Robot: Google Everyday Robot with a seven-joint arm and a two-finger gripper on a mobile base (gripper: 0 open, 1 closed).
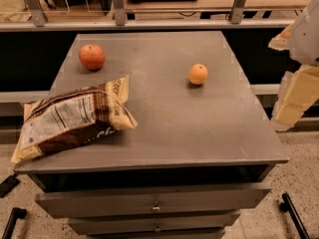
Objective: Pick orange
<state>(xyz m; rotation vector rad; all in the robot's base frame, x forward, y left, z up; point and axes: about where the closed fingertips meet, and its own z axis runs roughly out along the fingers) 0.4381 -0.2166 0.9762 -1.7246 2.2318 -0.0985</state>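
Sitting on the right half of the grey desk (209,133), the orange (198,74) lies closer to the far edge than to the near one, well in from the right edge. It is small, round and light orange, with a tiny dark dimple on top. Nothing touches it, and it casts a soft shadow on the bare surface around it.

Near the far left corner stands 1 apple (91,57), larger and redder than the orange and well apart from it. A crumpled brown and cream snack bag (75,117) lies flat along the left edge, its printed label facing up. One end hangs over the near left corner.

The gripper (294,101) hangs in the air beyond the right edge of the desk, off the top altogether and well away from the orange. Only pale cream and white parts of it show at the side of the view, and whether it is open or closed cannot be told. It holds nothing that can be seen.

Below the near edge, drawer fronts (154,203) with small knobs face the camera.
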